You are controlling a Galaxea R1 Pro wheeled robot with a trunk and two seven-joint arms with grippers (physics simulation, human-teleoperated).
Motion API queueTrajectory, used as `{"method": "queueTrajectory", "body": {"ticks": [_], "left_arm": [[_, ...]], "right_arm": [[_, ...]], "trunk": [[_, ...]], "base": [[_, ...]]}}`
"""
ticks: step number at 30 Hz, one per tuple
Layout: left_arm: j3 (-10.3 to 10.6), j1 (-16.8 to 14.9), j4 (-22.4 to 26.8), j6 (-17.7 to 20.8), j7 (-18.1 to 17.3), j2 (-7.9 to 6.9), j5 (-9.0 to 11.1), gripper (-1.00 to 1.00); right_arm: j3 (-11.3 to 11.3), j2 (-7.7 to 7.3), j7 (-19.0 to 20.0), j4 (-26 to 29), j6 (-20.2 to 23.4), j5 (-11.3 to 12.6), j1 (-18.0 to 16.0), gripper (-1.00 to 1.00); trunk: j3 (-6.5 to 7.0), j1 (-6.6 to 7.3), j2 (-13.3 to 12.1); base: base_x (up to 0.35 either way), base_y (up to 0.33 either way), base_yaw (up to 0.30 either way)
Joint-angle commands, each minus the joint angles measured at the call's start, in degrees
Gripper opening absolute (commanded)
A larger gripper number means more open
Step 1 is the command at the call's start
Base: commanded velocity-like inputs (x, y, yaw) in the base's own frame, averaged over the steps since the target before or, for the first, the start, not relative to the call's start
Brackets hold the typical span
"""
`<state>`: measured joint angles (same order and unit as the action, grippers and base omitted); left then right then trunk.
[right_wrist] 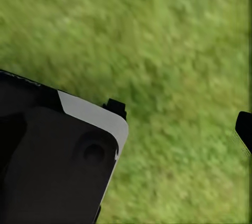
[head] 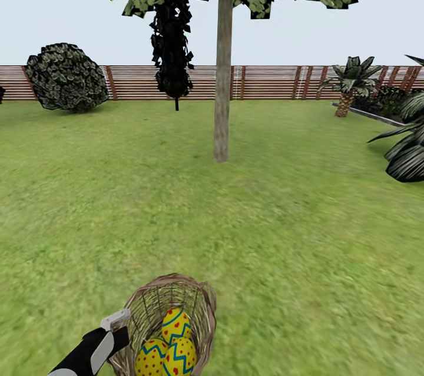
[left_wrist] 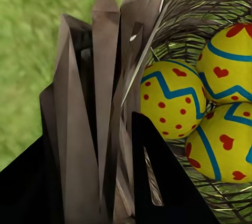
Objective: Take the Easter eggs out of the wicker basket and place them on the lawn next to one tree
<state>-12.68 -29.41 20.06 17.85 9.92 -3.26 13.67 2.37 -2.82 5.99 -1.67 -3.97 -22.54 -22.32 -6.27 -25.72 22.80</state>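
Gripping the wall of the wicker basket point(head: 176, 305) at the bottom centre of the head view, the left gripper point(head: 118, 322) reaches in from the lower left corner; in the left wrist view its dark fingers point(left_wrist: 157, 182) sit on either side of the woven rim, pinching it. The basket appears tilted, its opening turned toward the camera, with the three Easter eggs point(head: 168, 348) clustered inside, yellow with blue zigzags and red dots. Green lawn point(head: 294, 235) fills the middle of the frame. A tree point(head: 221, 82) with a thick pale trunk stands at upper centre, well beyond the basket, with a dark narrow tree point(head: 172, 40) and a round bush point(head: 66, 77) to its left before a brown slatted fence point(head: 271, 82). The right wrist view shows blurred grass, dark fingertips at opposite edges suggesting the right gripper point(right_wrist: 181, 116) is spread and empty. A likely risk: the thin weave could slip from the pinch, or further tilting could spill the eggs far from the trunk.
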Motion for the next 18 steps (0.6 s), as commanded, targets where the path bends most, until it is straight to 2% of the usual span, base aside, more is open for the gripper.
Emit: {"method": "queueTrajectory", "body": {"ticks": [1, 18], "left_arm": [[-0.1, 0.0, 0.2, 0.3, 0.3, 0.01, 0.7, -1.00], [-0.1, 0.0, 0.2, 0.3, 0.3, 0.01, 0.7, -1.00]], "right_arm": [[0.3, -0.03, 0.1, -0.2, -0.3, -0.3, -0.1, 1.00], [0.3, -0.02, 0.1, -0.2, -0.3, -0.3, -0.1, 1.00]], "trunk": [[-0.11, -0.07, 0.1], [-0.11, -0.07, 0.1]], "base": [[0.339, 0.000, 0.000], [0.339, 0.000, 0.000]]}}
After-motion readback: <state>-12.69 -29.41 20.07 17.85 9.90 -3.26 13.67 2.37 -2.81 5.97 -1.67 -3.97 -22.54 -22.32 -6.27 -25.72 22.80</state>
